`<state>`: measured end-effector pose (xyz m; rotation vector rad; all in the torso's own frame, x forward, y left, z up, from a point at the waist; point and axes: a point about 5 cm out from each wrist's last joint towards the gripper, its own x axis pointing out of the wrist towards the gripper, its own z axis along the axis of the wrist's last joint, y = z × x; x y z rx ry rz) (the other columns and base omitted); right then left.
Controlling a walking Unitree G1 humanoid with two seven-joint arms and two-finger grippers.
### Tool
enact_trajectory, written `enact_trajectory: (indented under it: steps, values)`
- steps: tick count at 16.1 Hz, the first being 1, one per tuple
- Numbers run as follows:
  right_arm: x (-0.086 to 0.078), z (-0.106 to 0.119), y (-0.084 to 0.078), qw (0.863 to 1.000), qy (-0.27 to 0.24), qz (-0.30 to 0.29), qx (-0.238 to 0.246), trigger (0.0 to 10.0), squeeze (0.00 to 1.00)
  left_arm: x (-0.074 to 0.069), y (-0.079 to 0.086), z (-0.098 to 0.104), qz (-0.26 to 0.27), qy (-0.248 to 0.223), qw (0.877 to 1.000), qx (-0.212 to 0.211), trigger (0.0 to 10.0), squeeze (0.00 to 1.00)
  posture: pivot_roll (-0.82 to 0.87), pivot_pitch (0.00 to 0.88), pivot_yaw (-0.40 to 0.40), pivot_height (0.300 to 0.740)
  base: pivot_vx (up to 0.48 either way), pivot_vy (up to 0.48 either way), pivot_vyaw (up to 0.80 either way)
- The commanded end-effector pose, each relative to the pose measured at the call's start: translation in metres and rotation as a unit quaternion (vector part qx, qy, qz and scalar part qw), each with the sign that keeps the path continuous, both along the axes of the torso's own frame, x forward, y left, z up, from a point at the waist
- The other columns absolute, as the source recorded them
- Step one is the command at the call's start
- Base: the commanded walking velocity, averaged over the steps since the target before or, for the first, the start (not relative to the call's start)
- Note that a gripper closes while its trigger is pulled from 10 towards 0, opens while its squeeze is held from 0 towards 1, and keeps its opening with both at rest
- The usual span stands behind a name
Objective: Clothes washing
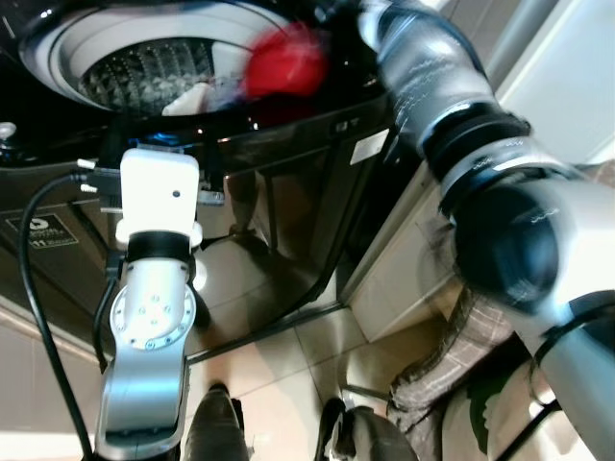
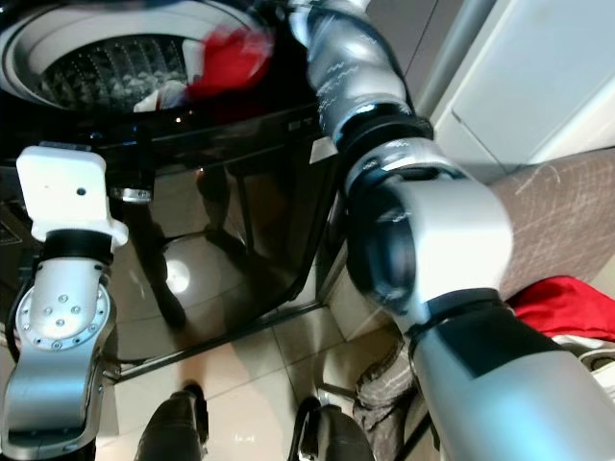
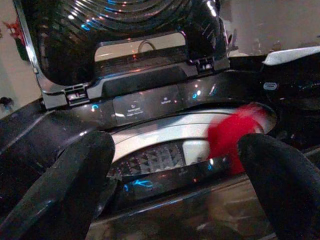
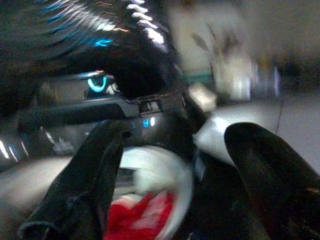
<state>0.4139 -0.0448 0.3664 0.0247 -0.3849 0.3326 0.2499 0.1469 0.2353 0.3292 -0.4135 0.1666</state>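
Note:
The black top-loading washing machine (image 1: 288, 182) stands before me with its lid (image 3: 125, 35) raised. Its steel drum (image 1: 135, 67) holds a white item (image 1: 188, 98). A blurred red garment (image 1: 285, 60) hangs over the drum's right rim; it also shows as the red garment (image 3: 230, 135) past my left fingers. My right arm (image 2: 360, 86) reaches over the machine. My right gripper (image 4: 175, 135) is open, and the red garment (image 4: 142, 215) lies below it over the drum. My left gripper (image 3: 175, 165) is open with nothing in it, held in front of the machine's front edge.
A pile of clothes sits at my right: a grey checked cloth (image 1: 452, 355) and a red piece (image 2: 567, 303). A white cabinet (image 2: 538, 77) stands right of the washer. A black cable (image 1: 38, 288) loops by my left arm. Tiled floor (image 1: 279, 384) lies below.

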Motion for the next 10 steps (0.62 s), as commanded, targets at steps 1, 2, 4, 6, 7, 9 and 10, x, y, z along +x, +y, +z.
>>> enact_trajectory:
  steps: [1, 2, 4, 6, 7, 9, 10]
  values:
    - [-0.004, 0.002, 0.001, 0.997, -0.058, -0.003, -0.059, 10.0, 0.00, 0.001, 0.000, 0.000, 0.009, -0.004, 1.000, 0.003, 10.0, 0.00, 0.27, 0.085, -0.138, 0.740, 0.000, 0.000, 0.00]
    - [-0.004, -0.009, -0.003, 0.996, -0.070, 0.003, -0.054, 10.0, 0.00, 0.003, 0.001, -0.001, 0.015, -0.002, 1.000, 0.015, 10.0, 0.00, 0.25, 0.072, -0.138, 0.740, 0.000, 0.000, 0.00]
    - [-0.009, -0.058, -0.028, 0.993, -0.108, -0.003, -0.036, 10.0, 0.00, 0.012, 0.001, -0.007, 0.017, 0.014, 1.000, 0.008, 10.0, 0.00, 0.20, 0.055, -0.130, 0.740, 0.000, 0.000, 0.00]
    - [-0.044, -0.143, -0.057, 0.996, -0.072, -0.028, -0.035, 10.0, 0.00, 0.018, 0.005, -0.018, 0.025, 0.042, 0.999, 0.006, 10.0, 0.00, 0.16, 0.040, -0.117, 0.740, 0.000, 0.000, 0.00]
    - [-0.064, -0.161, -0.067, 0.996, -0.074, -0.034, -0.037, 10.0, 0.00, 0.019, 0.007, -0.019, 0.024, 0.043, 0.999, 0.011, 10.0, 0.00, 0.15, 0.032, -0.111, 0.740, 0.000, 0.000, 0.00]
    - [-0.105, -0.228, -0.078, 0.997, 0.053, 0.041, -0.029, 10.0, 0.00, 0.017, 0.014, -0.040, 0.027, 0.079, 0.996, 0.030, 10.0, 0.00, 0.11, 0.021, -0.085, 0.740, 0.000, 0.000, 0.00]
    - [-0.099, -0.263, -0.086, 0.990, 0.138, 0.027, -0.030, 10.0, 0.00, 0.013, 0.016, -0.068, 0.034, 0.132, 0.991, 0.009, 10.0, 0.00, 0.10, 0.022, -0.063, 0.740, 0.000, 0.000, 0.00]
